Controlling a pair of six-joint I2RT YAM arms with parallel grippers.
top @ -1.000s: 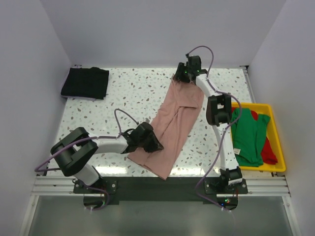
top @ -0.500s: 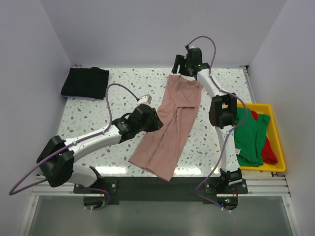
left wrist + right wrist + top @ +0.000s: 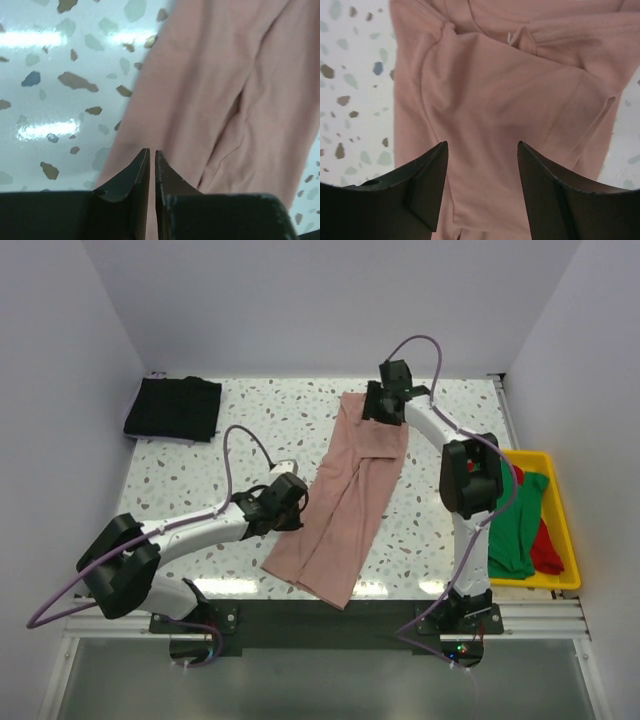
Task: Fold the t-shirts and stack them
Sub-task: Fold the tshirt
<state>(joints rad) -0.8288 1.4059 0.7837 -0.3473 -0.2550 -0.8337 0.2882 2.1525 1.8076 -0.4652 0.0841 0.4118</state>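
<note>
1. The dusty-pink t-shirt [image 3: 345,500] lies flat on the speckled table [image 3: 250,430]. It is folded lengthwise into a long strip that runs diagonally from the far middle down to the near edge, with its plain side up.
2. The right gripper [image 3: 378,408] hangs over the strip's far end, the collar end. In the right wrist view its two fingers stand wide apart, and the pink t-shirt [image 3: 510,90] fills the gap between them. The neckline and a small pale tag [image 3: 510,37] lie just ahead of the tips. Nothing is held between the fingers.
3. The left gripper [image 3: 297,503] sits at the strip's left edge, about halfway along its length. In the left wrist view the left gripper [image 3: 152,152] has its jaws almost together, with only a thin slit between them. The tips are over the pink cloth, just inside the border where it meets bare table. I cannot tell whether any cloth is pinched.
4. A folded black t-shirt [image 3: 172,408] lies in the far left corner of the table, well apart from both grippers.
5. A yellow bin [image 3: 545,455] stands at the table's right side and holds a green t-shirt [image 3: 515,520] lying over a red t-shirt [image 3: 548,545].
</note>
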